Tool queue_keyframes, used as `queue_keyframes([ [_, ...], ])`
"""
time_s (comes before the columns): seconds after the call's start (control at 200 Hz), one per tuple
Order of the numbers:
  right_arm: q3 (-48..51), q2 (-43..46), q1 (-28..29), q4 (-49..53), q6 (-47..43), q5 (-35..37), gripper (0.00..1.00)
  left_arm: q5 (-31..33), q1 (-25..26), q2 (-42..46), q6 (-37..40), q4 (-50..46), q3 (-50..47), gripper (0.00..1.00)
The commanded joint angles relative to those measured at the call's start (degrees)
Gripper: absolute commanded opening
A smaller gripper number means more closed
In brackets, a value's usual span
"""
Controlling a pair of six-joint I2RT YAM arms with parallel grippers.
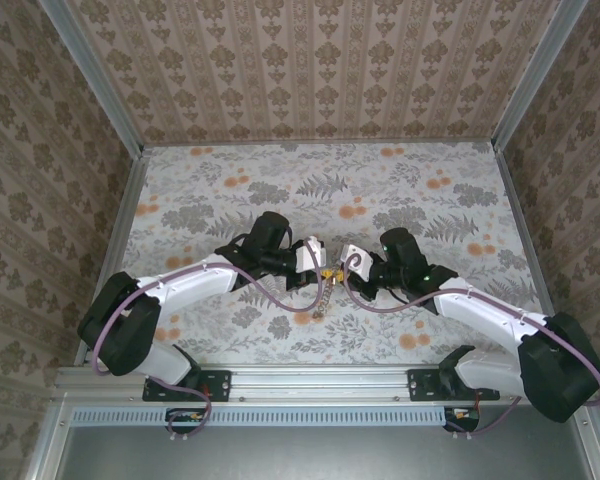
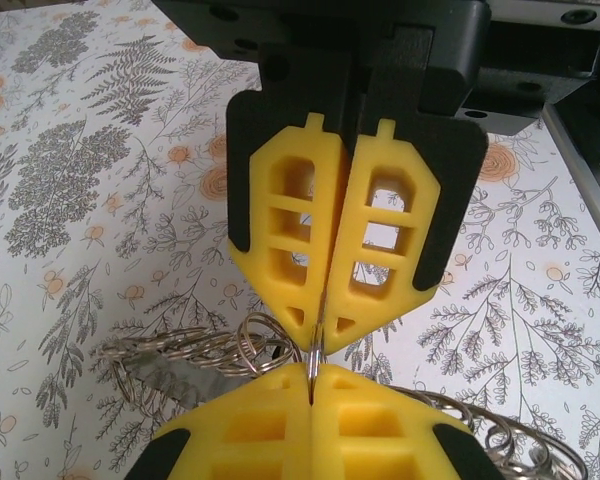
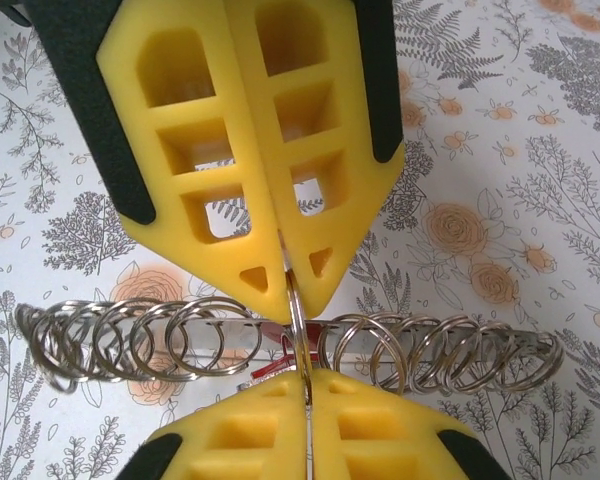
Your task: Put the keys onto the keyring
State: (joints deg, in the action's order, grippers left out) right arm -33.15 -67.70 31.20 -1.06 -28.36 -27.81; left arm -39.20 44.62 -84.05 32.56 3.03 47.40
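Top cam looks down from behind; wrist cams face each other point-blank, sharing the keyring [image 3: 130, 335] at its centre.

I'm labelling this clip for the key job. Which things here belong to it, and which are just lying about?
Belongs to the job:
ring chain, pinched by left hand and right hand
red piece, likely a key's head, behind the rings

Just there:
floral table cover
wallpapered walls

left claw [image 2: 311, 388] closed | right claw [image 3: 306, 388] closed | tips facing, nearly touching
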Motion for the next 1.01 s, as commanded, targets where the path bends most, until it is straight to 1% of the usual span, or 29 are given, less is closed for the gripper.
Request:
queue_keyframes([
  [0.0,-2.18,-0.84,0.53,1.43,0.22,0.18,0.08,-1.82,0.27,1.17,-1.25,2.86,0.15,0.00],
  [0.085,-2.19,-0.76,0.53,1.29,0.93,0.48,0.08,-1.35,0.29,1.39,-1.28,2.88,0.07,0.00],
  [0.235,-1.34,1.00,0.53,0.38,1.60,0.74,0.15,-0.30,0.29,1.67,-1.13,2.78,-0.36,0.00],
  [0.32,-1.01,2.48,0.53,0.61,1.38,0.82,0.16,0.23,0.29,1.70,-0.90,2.35,-0.29,0.00],
  [0.45,-0.96,4.61,0.53,2.31,0.59,-0.13,0.12,0.93,0.34,1.57,-0.48,1.65,-0.29,0.00],
  [0.585,-1.22,5.56,0.53,4.07,0.50,0.71,0.11,1.50,0.47,1.35,0.18,0.70,0.32,0.00],
  [0.67,-1.39,5.83,0.54,4.58,0.34,1.31,0.16,1.41,0.51,1.37,0.16,0.89,0.33,0.00],
  [1.0,-2.20,3.57,0.63,1.69,0.14,0.23,0.21,0.36,0.60,1.53,-0.02,1.41,0.41,0.00],
])
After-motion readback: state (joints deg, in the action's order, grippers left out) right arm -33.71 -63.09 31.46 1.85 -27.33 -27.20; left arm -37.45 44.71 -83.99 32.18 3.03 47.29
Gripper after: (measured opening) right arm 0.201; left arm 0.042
